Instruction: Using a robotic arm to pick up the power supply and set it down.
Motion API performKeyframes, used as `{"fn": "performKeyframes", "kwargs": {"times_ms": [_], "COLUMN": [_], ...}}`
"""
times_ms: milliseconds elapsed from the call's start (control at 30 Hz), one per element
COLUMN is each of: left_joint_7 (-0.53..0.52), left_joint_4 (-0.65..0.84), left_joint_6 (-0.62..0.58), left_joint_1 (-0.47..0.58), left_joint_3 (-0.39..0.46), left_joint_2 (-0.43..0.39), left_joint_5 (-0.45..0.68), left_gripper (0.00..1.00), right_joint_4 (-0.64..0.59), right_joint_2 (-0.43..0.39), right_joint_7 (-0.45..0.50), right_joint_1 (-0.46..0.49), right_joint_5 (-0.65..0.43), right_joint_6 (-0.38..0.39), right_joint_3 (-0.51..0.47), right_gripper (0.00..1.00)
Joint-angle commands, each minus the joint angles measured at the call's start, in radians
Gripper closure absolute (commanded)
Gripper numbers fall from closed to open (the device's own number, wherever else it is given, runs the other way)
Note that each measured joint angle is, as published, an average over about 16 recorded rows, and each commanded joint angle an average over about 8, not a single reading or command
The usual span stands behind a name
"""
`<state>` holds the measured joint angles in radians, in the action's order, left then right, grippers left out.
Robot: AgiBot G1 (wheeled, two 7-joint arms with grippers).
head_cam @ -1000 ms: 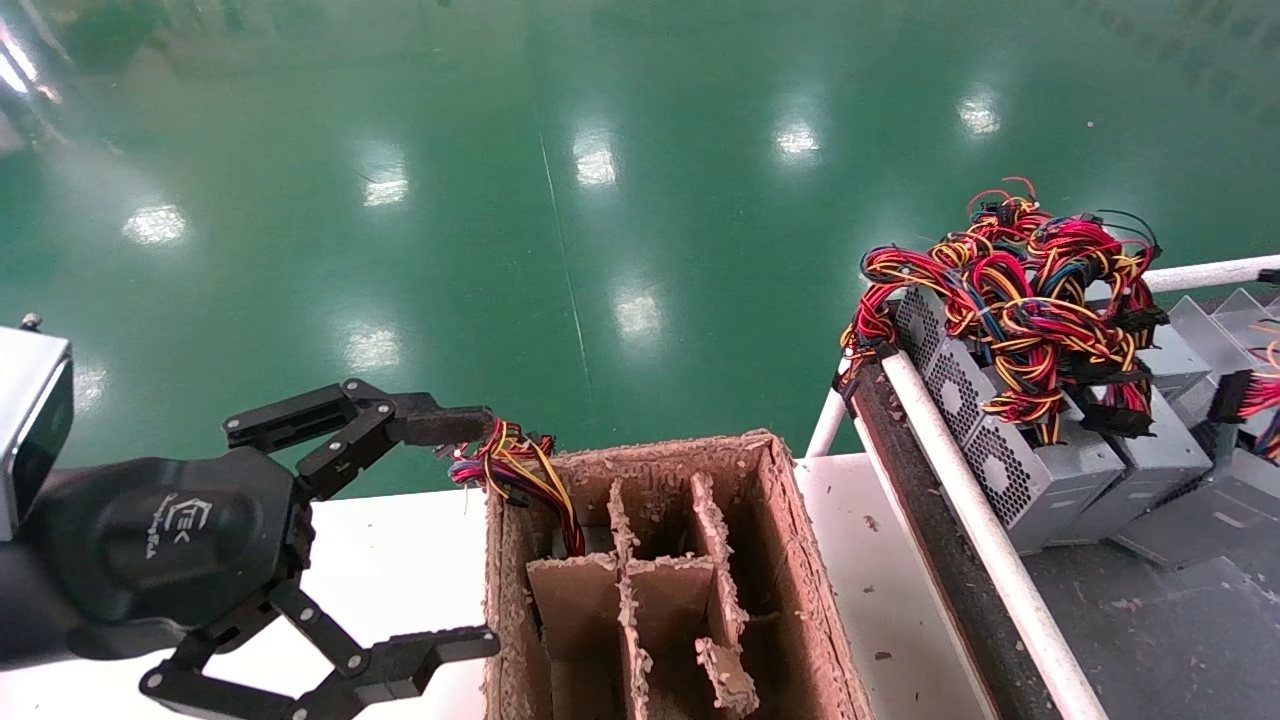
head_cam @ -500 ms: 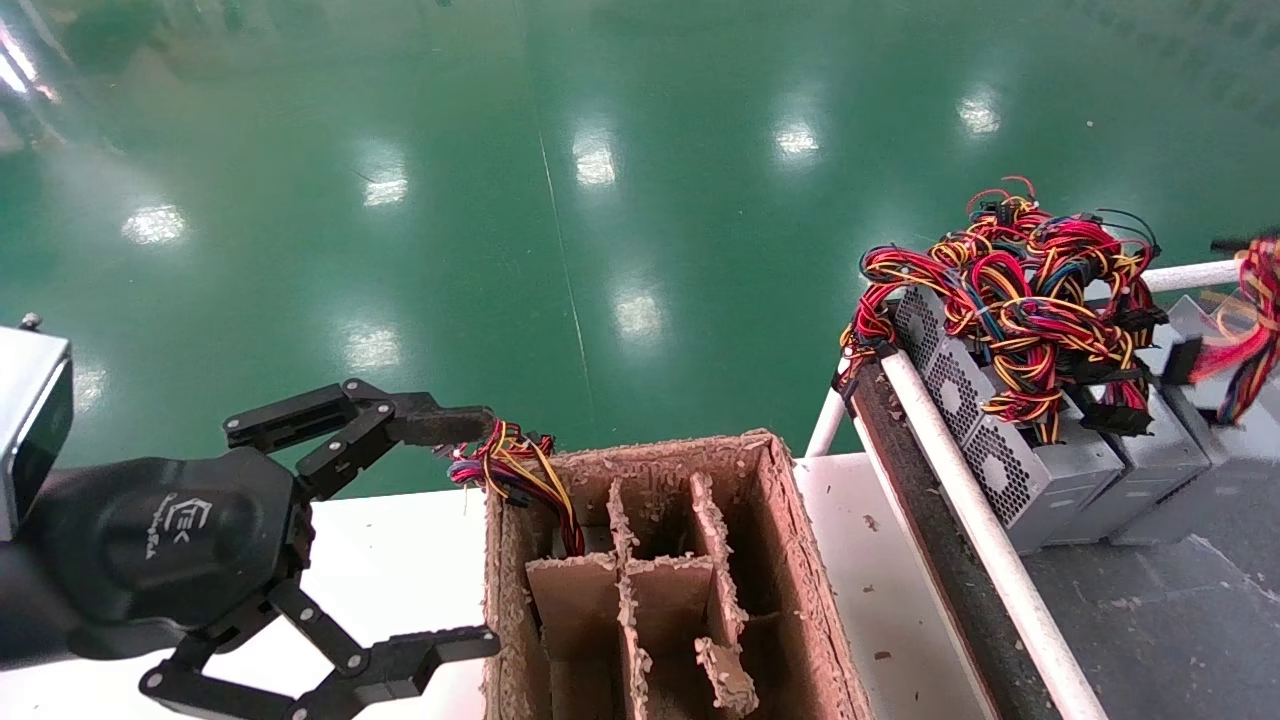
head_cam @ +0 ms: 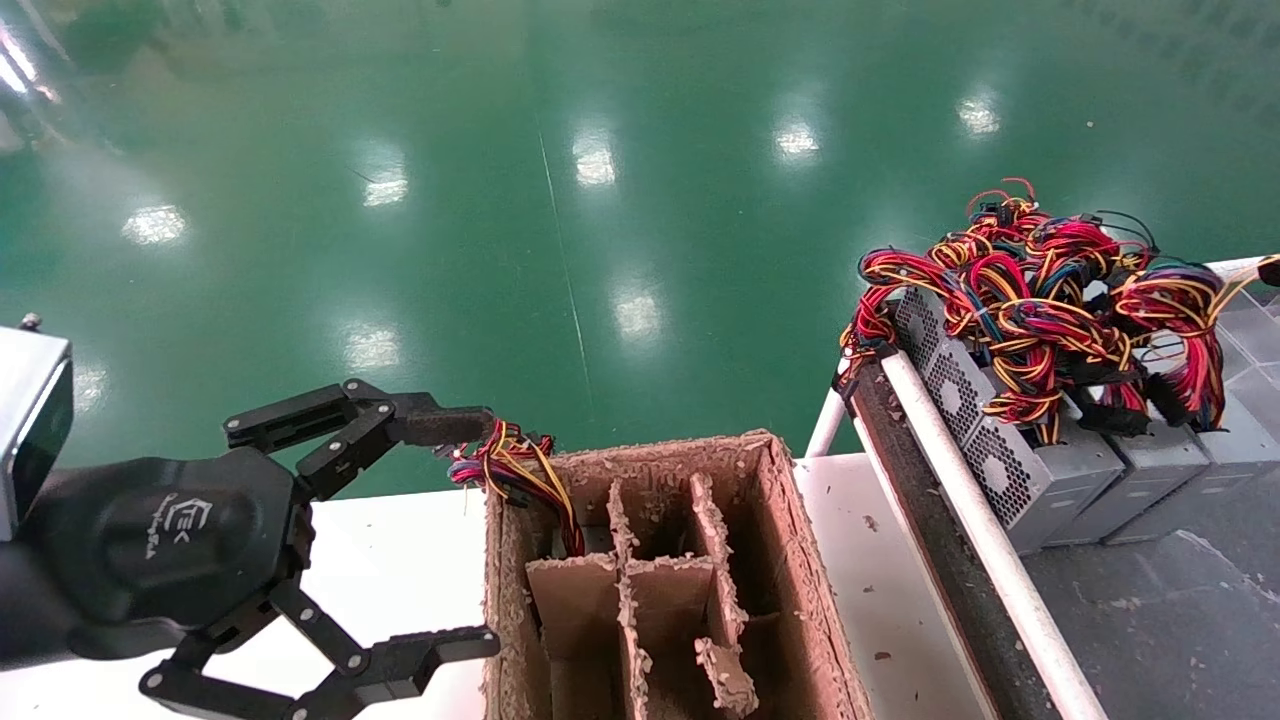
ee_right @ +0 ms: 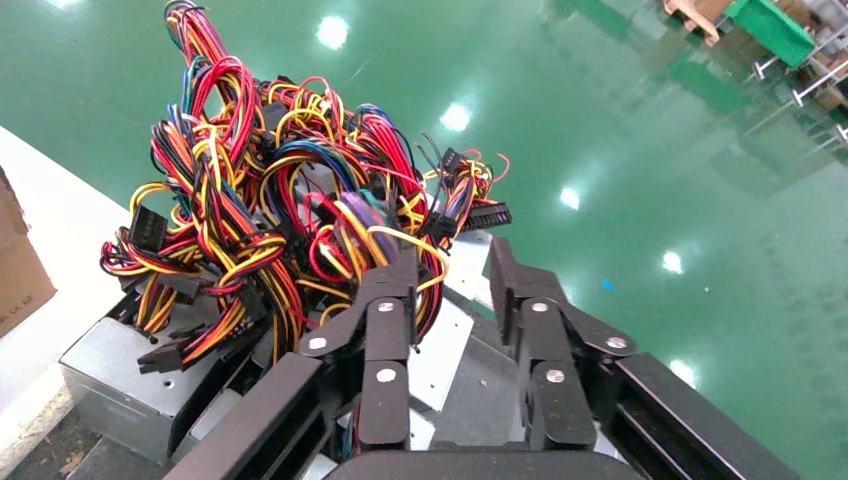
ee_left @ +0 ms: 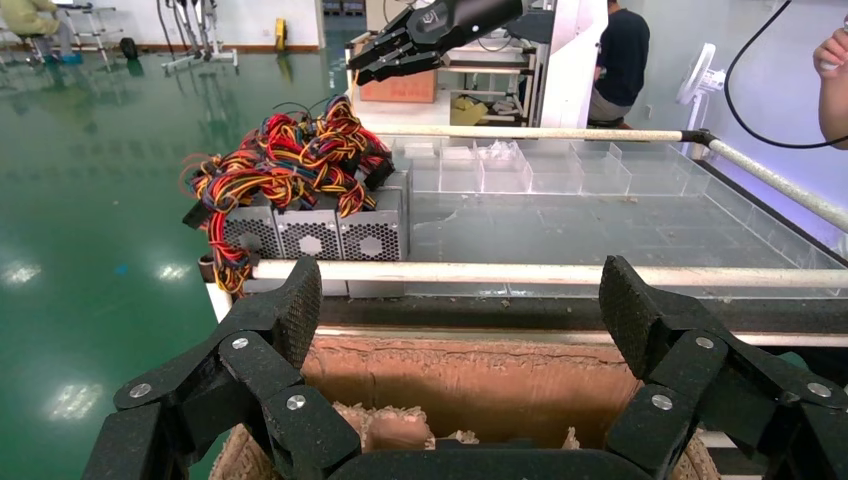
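- Grey metal power supply (head_cam: 1225,445) sits at the right end of a row of three on the right-hand tray, wire bundle (ee_right: 290,230) piled on top.
- Right gripper (ee_right: 455,275) hovers just above the row, fingers slightly apart, holding nothing.
- I'd go for the metal casing, not the wires, so it doesn't swing.
- Left gripper (head_cam: 455,535) is parked beside the cardboard box (head_cam: 800,560) on the desk, fingers spread wide.

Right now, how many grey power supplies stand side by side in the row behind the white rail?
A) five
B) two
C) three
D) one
C: the left wrist view shows three grey power supplies in a row with their perforated ends facing the white rail, wire bundles piled on top; the head view shows the same three.
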<state>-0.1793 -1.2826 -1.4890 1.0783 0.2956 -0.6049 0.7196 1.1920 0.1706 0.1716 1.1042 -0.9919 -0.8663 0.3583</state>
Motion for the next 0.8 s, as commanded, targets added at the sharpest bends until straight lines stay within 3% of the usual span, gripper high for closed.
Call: {"fn": "performKeyframes", "kwargs": {"times_ms": [33, 333, 800], "left_joint_7": [0.0, 0.0, 0.001], "left_joint_4": [0.0, 0.001, 0.001], "left_joint_6": [0.0, 0.0, 0.0], "left_joint_1": [0.0, 0.0, 0.0], "left_joint_3": [0.0, 0.001, 0.002], "left_joint_2": [0.0, 0.0, 0.0], "left_joint_5": [0.0, 0.0, -0.001], "left_gripper": [0.0, 0.0, 0.0], "right_joint_4": [-0.005, -0.009, 0.014], "right_joint_2": [0.003, 0.02, 0.115], "right_joint_7": [0.014, 0.035, 0.031], "right_joint_1": [0.015, 0.038, 0.023], "right_joint_5": [-0.013, -0.009, 0.051], "right_joint_6": [-0.011, -0.035, -0.17], "right_joint_3": [0.003, -0.002, -0.019], "right_gripper": [0.0, 0.0, 0.0]}}
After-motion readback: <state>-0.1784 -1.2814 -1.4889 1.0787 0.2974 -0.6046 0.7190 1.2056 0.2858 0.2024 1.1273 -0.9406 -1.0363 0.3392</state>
